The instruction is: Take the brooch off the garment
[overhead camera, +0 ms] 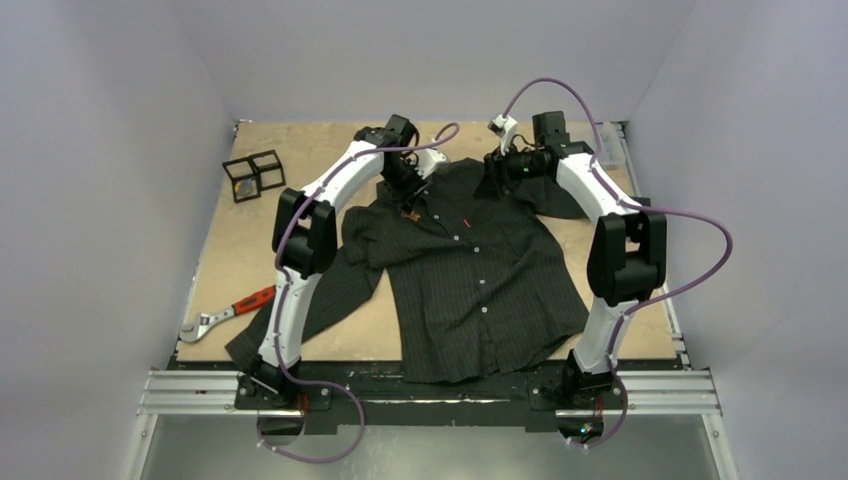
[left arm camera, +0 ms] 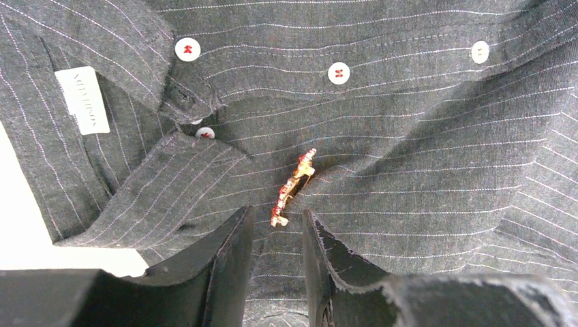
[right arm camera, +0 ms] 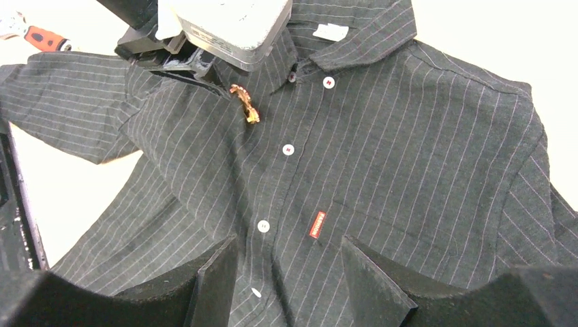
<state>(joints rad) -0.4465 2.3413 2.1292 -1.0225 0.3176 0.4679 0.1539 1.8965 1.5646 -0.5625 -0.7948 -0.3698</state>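
Brooch [overhead camera: 410, 213] a mere speck from above, collar label [left arm camera: 82, 100] print too small to read, wrench [right arm camera: 42, 38] cut off by the right wrist view's edge

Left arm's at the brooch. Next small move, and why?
Probably ease the left gripper slightly forward and shut it on the brooch. In the left wrist view the jaws stand apart with only the brooch's lower end between them, and no grip shows. The brooch is still pinned to the pinstriped shirt.
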